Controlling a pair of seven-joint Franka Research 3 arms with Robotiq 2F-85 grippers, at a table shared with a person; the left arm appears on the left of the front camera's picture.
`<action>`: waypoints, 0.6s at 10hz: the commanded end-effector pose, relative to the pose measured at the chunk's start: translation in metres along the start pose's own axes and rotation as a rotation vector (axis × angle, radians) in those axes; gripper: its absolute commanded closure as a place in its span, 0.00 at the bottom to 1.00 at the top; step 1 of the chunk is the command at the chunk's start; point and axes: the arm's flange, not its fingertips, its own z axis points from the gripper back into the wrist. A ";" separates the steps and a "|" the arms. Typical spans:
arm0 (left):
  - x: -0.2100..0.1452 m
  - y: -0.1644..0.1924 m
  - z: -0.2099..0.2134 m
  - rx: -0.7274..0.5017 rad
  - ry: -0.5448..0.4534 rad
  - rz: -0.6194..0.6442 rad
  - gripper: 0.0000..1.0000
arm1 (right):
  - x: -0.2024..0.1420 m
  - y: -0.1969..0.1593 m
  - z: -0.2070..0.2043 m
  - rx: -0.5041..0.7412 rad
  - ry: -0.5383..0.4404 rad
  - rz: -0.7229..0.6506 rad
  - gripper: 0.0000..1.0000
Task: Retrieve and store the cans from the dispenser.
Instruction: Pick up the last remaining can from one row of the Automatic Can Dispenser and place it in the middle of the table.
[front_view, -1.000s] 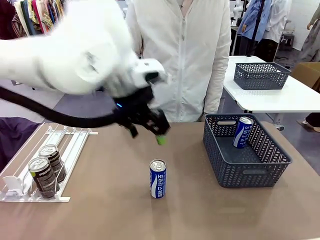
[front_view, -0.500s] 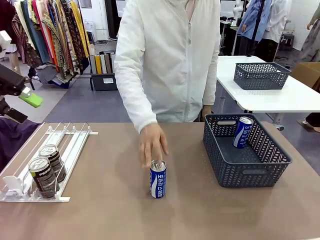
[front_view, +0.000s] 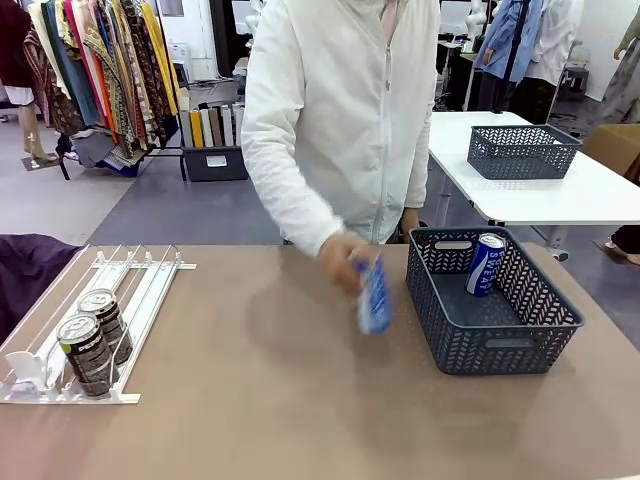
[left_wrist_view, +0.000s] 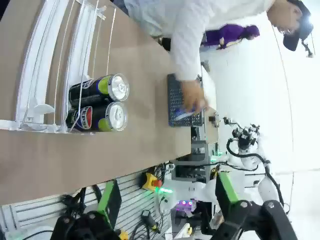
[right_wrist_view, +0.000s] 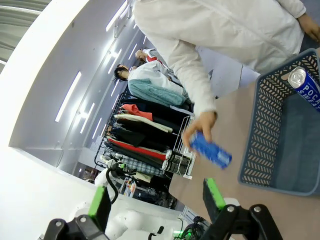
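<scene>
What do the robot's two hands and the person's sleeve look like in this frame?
The robot's left hand and right hand each have two black fingers tipped with bright green pads. The person's sleeve is long and white, part of a zip-front jacket.

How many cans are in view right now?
4: two dark cans in the dispenser, one blue can in the person's hand, another blue can leaning in the grey basket.

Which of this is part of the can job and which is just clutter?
Job: rack, front dark can, rear dark can, held blue can, near basket, blue can inside it.
Clutter: far basket on the side table, purple cloth, clothes rail.
</scene>
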 end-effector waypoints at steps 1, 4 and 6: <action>0.009 -0.057 -0.052 0.061 0.119 -0.117 0.00 | 0.004 0.004 -0.003 0.019 -0.020 0.008 0.00; 0.009 -0.057 -0.052 0.061 0.119 -0.117 0.00 | 0.004 0.004 -0.003 0.019 -0.020 0.008 0.00; 0.009 -0.057 -0.052 0.061 0.119 -0.117 0.00 | 0.004 0.004 -0.003 0.019 -0.020 0.008 0.00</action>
